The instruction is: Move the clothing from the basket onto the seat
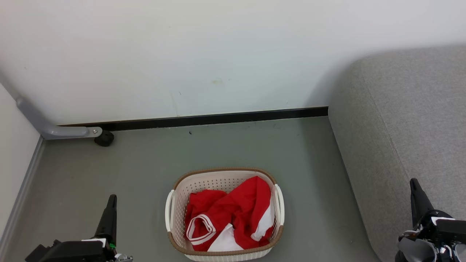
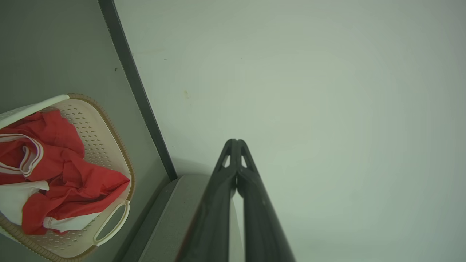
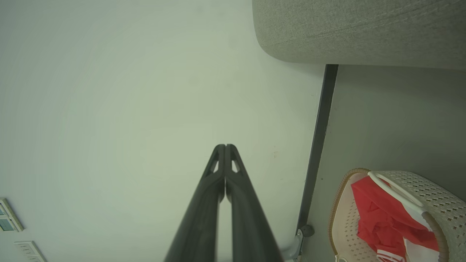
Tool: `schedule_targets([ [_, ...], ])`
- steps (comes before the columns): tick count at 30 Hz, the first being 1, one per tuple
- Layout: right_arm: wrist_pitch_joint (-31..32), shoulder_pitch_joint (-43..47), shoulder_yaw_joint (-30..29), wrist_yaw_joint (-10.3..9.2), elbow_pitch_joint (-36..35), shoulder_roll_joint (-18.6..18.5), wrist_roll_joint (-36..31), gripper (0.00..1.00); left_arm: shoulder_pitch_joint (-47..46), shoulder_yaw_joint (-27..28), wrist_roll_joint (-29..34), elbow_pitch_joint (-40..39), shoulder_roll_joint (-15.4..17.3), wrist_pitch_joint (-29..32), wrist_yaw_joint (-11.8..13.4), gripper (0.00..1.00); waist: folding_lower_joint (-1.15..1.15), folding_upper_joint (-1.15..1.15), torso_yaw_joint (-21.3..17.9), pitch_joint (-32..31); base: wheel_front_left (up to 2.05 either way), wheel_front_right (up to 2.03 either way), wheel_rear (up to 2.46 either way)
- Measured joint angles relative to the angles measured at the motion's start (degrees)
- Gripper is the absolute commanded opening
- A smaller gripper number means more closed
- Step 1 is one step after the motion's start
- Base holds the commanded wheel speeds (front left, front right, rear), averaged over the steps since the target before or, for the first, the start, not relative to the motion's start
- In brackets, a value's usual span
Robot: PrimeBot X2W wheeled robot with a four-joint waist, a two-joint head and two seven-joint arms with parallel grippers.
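Note:
Red clothing (image 1: 233, 216) with white panels and striped trim lies bunched inside the cream perforated basket (image 1: 174, 214) on the floor, centre bottom of the head view. The grey seat (image 1: 407, 138) fills the right side. My left gripper (image 1: 111, 199) is shut and empty, low at the left, well clear of the basket. My right gripper (image 1: 413, 183) is shut and empty, in front of the seat's edge. In the left wrist view the shut fingers (image 2: 236, 142) point at the wall, with the basket (image 2: 109, 120) and clothing (image 2: 69, 174) at left. The right wrist view shows its shut gripper (image 3: 225, 147), the basket (image 3: 429, 189), clothing (image 3: 382, 214) and seat (image 3: 364, 29).
A white wall with a black skirting (image 1: 218, 119) stands behind the basket. A grey bracket with a black wheel (image 1: 104, 138) sits at the far left by a side wall. Grey floor (image 1: 145, 160) lies open around the basket.

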Motion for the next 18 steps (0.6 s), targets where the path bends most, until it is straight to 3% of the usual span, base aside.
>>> schedule_targets([
  [11, 0.0, 0.0, 0.0, 0.00, 0.0, 0.0, 0.0, 0.00, 0.0, 0.0, 0.0, 0.0, 0.0, 0.0, 0.0, 0.00, 0.00, 0.00, 0.0, 0.0, 0.00, 0.00, 0.00],
  [12, 0.0, 0.0, 0.0, -0.01, 0.1, 0.0, 0.0, 1.00, 0.0, 0.0, 0.0, 0.1, 0.0, 0.0, 0.0, 1.00, 0.00, 0.00, 0.0, 0.0, 0.00, 0.00, 0.00],
  [18, -0.1, 2.5, 0.3, -0.10, 3.7, 1.2, 0.0, 1.00, 2.9, -0.2, 0.0, 3.5, -0.8, 0.0, 0.1, 1.00, 0.00, 0.00, 0.0, 0.0, 0.00, 0.00, 0.00],
])
